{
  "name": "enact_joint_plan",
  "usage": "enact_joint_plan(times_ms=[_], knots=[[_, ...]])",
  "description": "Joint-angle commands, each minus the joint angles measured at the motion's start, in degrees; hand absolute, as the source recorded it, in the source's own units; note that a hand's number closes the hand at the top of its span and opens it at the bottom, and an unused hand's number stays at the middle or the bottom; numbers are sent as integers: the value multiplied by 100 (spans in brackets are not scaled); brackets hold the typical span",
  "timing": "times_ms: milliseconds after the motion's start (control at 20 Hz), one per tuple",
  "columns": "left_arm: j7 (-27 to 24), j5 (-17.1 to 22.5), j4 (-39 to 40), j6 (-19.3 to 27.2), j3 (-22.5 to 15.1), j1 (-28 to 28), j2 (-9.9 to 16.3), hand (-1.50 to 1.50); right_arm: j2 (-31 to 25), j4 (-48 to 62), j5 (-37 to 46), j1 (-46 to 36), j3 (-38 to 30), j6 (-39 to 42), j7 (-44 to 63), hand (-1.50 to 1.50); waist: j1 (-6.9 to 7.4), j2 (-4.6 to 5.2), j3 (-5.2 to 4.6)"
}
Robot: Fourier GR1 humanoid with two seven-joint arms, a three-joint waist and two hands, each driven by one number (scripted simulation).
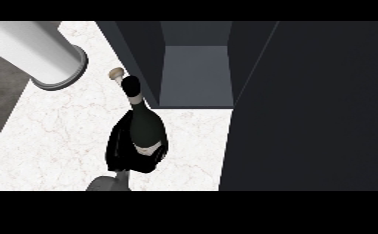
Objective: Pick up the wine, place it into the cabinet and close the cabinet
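The wine (pixel 141 123) is a dark bottle with a dark capsule at its top, tilted so that its neck points up and to the left in the head view, toward the left front corner of the cabinet (pixel 196 73). The neck end lies just beside the cabinet's left wall, outside the opening, and the bottle's body is over the worktop (pixel 59 138). A black hand (pixel 133 155) comes in from the lower edge on a grey forearm; its fingers are curled round the lower part of the bottle, hiding much of the base. Which of the robot's two hands this is cannot be told for sure from the view; it sits left of centre, so it is taken here as the left one, and no other hand shows. The cabinet stands open, its grey inner floor and dark side walls in sight, and its dark door (pixel 303 108) fills the right side of the view, swung out over the worktop. At the upper left a pale cylinder (pixel 44 55) with a rounded rim lies across the corner of the white marbled worktop, well apart from the bottle.
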Motion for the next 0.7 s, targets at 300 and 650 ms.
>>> enact_joint_plan(times_ms=[300, 650], knots=[[135, 798, -894, 1613, -1497, 380, -12, 150, 11, -418, -329, 184, -39, 15, 151, -150, -3, 3, -1], [-319, 1159, 432, 1389, -1227, -409, -12, 150, 106, -200, 89, -362, 297, -242, 430, -150, -4, 11, -4]])
